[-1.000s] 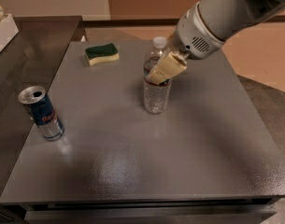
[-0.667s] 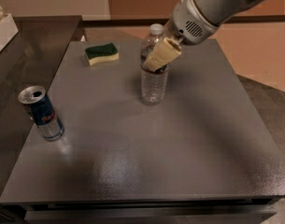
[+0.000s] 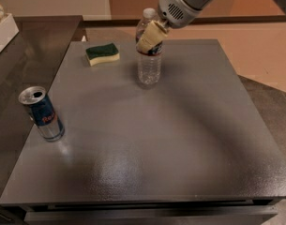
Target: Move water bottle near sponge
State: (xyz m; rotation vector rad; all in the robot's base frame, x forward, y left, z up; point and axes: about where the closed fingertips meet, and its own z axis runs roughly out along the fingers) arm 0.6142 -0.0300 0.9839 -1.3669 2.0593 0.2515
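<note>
Your end effector (image 3: 147, 40) sits at the far side of the bench (image 3: 161, 144), reaching down from the upper right on the arm (image 3: 182, 3), and it is closed around the upper part of the bottle (image 3: 148, 68), with a pale finger (image 3: 152, 33) lying across the label band just under the shoulder. The bottle stands upright with its white cap showing above the finger; you cannot tell whether its base touches the bench or hangs just above it. The sponge (image 3: 102, 54) lies flat to the left of the bottle, near it but apart, green side up, with a strip of bare bench between them. The can (image 3: 42, 115) stands upright near the left edge, well apart from both, its opened top facing up.
</note>
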